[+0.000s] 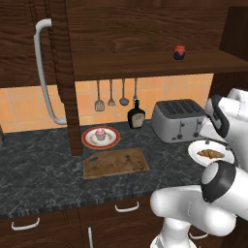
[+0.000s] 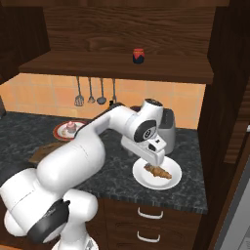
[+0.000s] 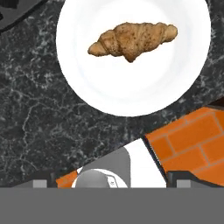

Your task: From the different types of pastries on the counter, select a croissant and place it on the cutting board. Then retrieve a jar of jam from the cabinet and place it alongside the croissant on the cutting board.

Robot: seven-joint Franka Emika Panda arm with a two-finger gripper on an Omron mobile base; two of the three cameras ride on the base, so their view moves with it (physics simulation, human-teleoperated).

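On the right side of the dark marbled worktop [image 1: 43, 169] we find the croissant [image 3: 131, 40], lying alone on a white plate [image 3: 87, 78] in front of the silver toaster [image 1: 180, 118]. From the hand camera we look straight down on it: golden-brown, curved, resting in the middle of the plate, nothing touching it.

The hand [image 2: 157, 155] hovers just above that plate in the right base view, with the arm bent over from the left. Its two dark fingertips [image 3: 43, 180] barely peek up at the bottom corners of the hand camera's picture, set wide apart (so we read the hand as spread open), and there is nothing between them.

Over to the left, the cutting board [image 1: 115, 162] lies flat on the worktop, brown and stained, its small handle hole toward the left end, and nothing rests on it. Just behind it sits the round red-rimmed plate [image 1: 87, 140] carrying the pink-frosted cupcake [image 1: 100, 133]. A black bottle [image 1: 136, 116] stands against the orange tiled wall beside the toaster, with utensils [image 1: 110, 94] hanging above.

Up top, the cabinet [image 1: 145, 29] stands open, its door [image 1: 19, 63] with the long grey handle [image 1: 42, 72] swung to the left. On the shelf [image 1: 155, 65] we spot the jar of jam [image 1: 179, 52], small, dark red, upright toward the right end, well apart from the hand.
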